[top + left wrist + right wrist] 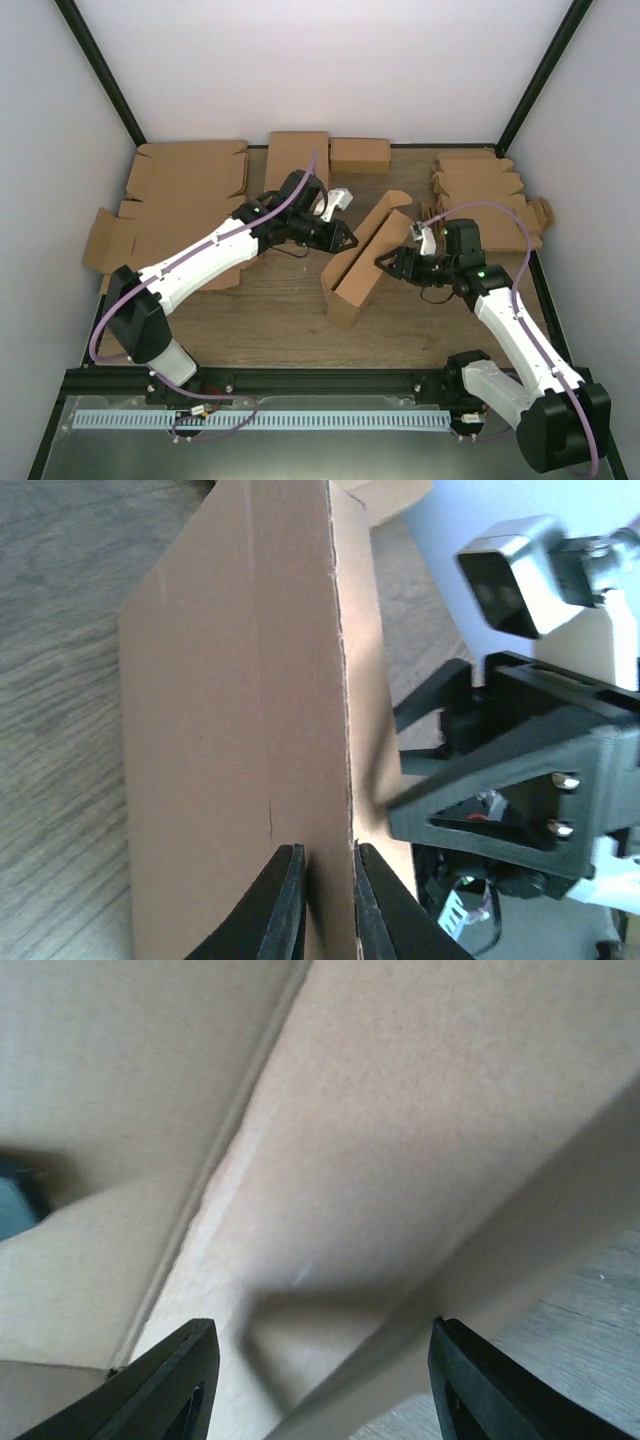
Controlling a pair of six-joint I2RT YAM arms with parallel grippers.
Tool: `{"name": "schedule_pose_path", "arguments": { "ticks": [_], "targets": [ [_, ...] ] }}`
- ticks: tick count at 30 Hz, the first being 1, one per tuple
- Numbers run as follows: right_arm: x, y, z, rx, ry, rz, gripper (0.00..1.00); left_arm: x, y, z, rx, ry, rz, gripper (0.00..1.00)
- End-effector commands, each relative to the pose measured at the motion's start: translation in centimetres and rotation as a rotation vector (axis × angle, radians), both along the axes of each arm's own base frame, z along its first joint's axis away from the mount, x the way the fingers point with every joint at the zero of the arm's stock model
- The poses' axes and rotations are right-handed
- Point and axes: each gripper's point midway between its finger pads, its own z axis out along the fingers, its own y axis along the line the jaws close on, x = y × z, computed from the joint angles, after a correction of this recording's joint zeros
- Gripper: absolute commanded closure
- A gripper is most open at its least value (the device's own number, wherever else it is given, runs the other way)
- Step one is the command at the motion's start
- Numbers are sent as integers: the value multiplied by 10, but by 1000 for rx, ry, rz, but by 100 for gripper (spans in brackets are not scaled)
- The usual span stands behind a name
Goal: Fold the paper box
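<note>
The paper box [362, 258] is a brown cardboard mailer, partly folded into a long trough, lying diagonally at the table's middle. My left gripper [349, 240] is at its left long wall. In the left wrist view the fingers [328, 900] are slightly apart at that wall's upper edge [230, 700]. My right gripper [383, 264] is at the box's right side, jaws wide open. In the right wrist view [320, 1380] the box's inner panels and a fold line [400, 1140] fill the frame just ahead of the fingers. Contact there cannot be told.
Large flat cardboard blanks [185, 195] lie stacked at the left. Two smaller folded boxes [297, 158] [360, 154] stand at the back. A stack of small notched blanks [485, 190] lies at the right. The right arm's gripper body [520, 780] shows close beyond the box wall.
</note>
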Motion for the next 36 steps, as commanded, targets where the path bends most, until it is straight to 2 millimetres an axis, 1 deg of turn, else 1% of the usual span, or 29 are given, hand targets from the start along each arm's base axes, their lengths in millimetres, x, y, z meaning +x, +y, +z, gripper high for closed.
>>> {"name": "schedule_pose_path", "arguments": {
  "ticks": [1,3,6,8,11,15,18,21,27,30,33,35,36],
  "targets": [
    [-2,2,4,42,-49,1,41,-21,-22,20,-83,13,-121,82],
    [-4,4,3,75,-57,5,42,-24,-24,20,-85,11,-136,77],
    [-7,7,-2,117,-47,6,43,-25,-24,20,-80,0,-146,64],
    [-6,7,0,126,-57,5,44,-24,-23,17,-70,-3,-149,54],
    [-3,8,1,126,-69,4,44,-24,-23,14,-61,-3,-151,49],
    [-3,11,-5,150,-50,18,46,-22,-23,10,-51,-5,-148,44],
    [-3,14,-6,163,-50,20,47,-23,-23,4,-44,8,-149,43],
    [-1,16,-7,160,-53,20,48,-25,-25,3,-65,21,-158,43],
    [0,28,-19,141,-24,42,49,-23,-26,3,-59,14,-158,43],
    [0,33,-21,141,-29,45,49,-22,-25,0,-47,15,-154,43],
    [2,35,-21,136,-35,46,49,-22,-26,4,-59,16,-154,43],
    [5,34,-20,122,-41,43,49,-22,-26,11,-69,5,-153,42],
    [6,34,-18,114,-50,44,48,-21,-25,16,-71,-5,-150,40]
  ]
}}
